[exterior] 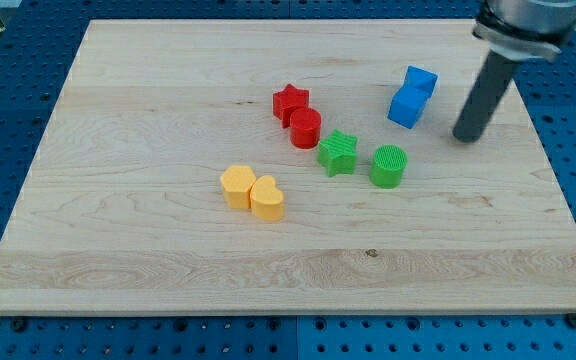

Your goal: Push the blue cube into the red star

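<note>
Since there's only the one camera view, here's how it looks from my end. No gripper on this arm, so nothing to open or close, just the dark rod, and my tip (467,135) is down on the wooden board (148,260) near the view's upper right. The two blue blocks sit just to the view's left of my tip, not touching it: a blue block (421,80) slightly higher up and a blue cube (406,106) touching it below. Further left of my tip is the red star (290,101), with a red cylinder (306,128) right against it. Below-left of my tip are a green star (338,152) and a green cylinder (388,166). Way off to the lower left, a yellow hexagon-ish block (236,185) and a yellow heart (267,197) sit touching.
</note>
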You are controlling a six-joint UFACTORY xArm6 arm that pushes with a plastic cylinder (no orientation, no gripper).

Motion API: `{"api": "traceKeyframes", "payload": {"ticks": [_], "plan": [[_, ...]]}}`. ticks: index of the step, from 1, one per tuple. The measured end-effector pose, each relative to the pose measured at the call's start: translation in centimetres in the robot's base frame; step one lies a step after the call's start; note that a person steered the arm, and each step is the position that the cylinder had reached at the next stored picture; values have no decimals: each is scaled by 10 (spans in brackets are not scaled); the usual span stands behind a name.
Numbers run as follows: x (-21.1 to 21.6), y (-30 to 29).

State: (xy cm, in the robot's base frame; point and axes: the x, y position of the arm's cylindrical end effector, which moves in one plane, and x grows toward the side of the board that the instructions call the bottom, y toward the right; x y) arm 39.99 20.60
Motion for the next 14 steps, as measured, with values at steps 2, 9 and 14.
{"api": "traceKeyframes", "payload": {"ticks": [2,9,14], "plan": [[-38,-46],[-16,-92],[-53,-116]]}}
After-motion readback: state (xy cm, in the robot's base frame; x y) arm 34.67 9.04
